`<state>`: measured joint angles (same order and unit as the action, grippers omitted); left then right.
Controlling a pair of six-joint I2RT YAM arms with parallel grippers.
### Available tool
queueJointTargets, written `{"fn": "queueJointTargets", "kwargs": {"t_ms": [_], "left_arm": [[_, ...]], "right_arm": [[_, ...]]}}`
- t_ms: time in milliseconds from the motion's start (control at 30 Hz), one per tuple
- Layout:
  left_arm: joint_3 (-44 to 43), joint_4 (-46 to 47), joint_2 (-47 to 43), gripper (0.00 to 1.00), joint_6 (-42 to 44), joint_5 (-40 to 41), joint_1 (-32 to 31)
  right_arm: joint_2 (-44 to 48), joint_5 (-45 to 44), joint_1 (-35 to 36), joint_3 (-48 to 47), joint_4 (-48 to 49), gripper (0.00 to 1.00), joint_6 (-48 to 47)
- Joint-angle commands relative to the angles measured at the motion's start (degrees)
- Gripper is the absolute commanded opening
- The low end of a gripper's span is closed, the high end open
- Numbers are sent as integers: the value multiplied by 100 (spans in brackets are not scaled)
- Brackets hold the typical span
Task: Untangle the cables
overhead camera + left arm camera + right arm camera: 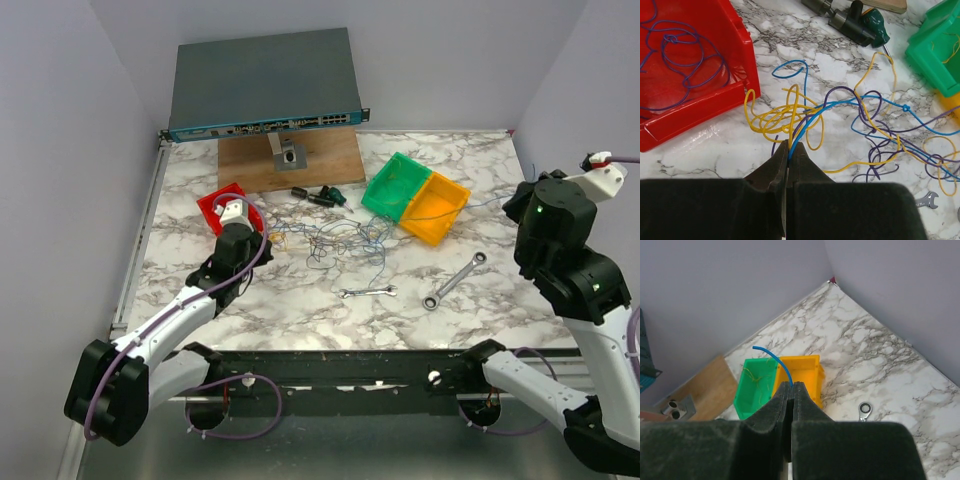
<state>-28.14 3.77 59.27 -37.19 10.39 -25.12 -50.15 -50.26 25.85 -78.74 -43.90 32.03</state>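
The cables (340,238) lie as a loose tangle of blue, yellow and purple strands in the middle of the marble table. My left gripper (790,146) is low at the tangle's left end (264,238) and shut on a blue and a yellow strand beside a bunch of yellow loops (785,117). My right gripper (792,385) is raised at the right side (516,203) and shut on the end of a blue cable (774,359). A short tip of that cable curls out past the fingertips. A thin blue strand (480,203) runs from the tangle to it.
A red bin (747,55) holding a purple cable sits left of the tangle. A green bin (397,185) with yellow strands and a yellow bin (437,208) stand at the back right. Two wrenches (368,292) (455,279) lie near the front. A screwdriver (865,22) and a network switch (262,82) on a wooden board are behind.
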Motion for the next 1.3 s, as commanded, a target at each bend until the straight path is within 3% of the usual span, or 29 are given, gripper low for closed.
{"fn": "queueJointTargets", "kwargs": {"t_ms": [0,167,233,300,400,533,600,667,733,867,967,1067,1267], "left_arm": [[6,-50,-18,0,-34,271,34],[-154,-802,-69,0,-486,1150,43],[-217,-1067,-102,0,-659,1460,42],[-190,-1063,-138,0,-718,1477,43],[-144,-752,-153,0,-460,1095,43],[72,101,-295,0,143,-74,17],[193,281,-472,3,265,-161,-21],[266,343,-649,8,364,-97,-85],[291,350,-761,17,434,-15,-143],[237,348,-781,45,552,31,-306],[124,289,-720,65,695,210,-587],[15,301,-599,79,924,376,-934],[-454,386,319,81,1087,-684,-1064]], "right_arm": [[-174,111,-9,-20,-708,1,-162],[-9,-1527,-14,22,-1689,1,1493],[290,-1876,-14,111,-1616,1,1590],[533,-1911,-9,224,-1186,1,1101],[517,-827,-10,499,-459,1,-188],[80,980,-16,823,-608,14,-307],[-52,1775,-9,1187,-464,33,-283],[-158,2380,-9,1548,-284,38,-266],[-218,2844,-9,1863,-79,65,-252],[-428,4342,-14,2349,569,88,-531],[-813,5193,109,2528,887,94,-675],[-1175,5116,562,2749,1309,93,-701],[-1929,5317,1041,3191,2424,83,-776]]}}
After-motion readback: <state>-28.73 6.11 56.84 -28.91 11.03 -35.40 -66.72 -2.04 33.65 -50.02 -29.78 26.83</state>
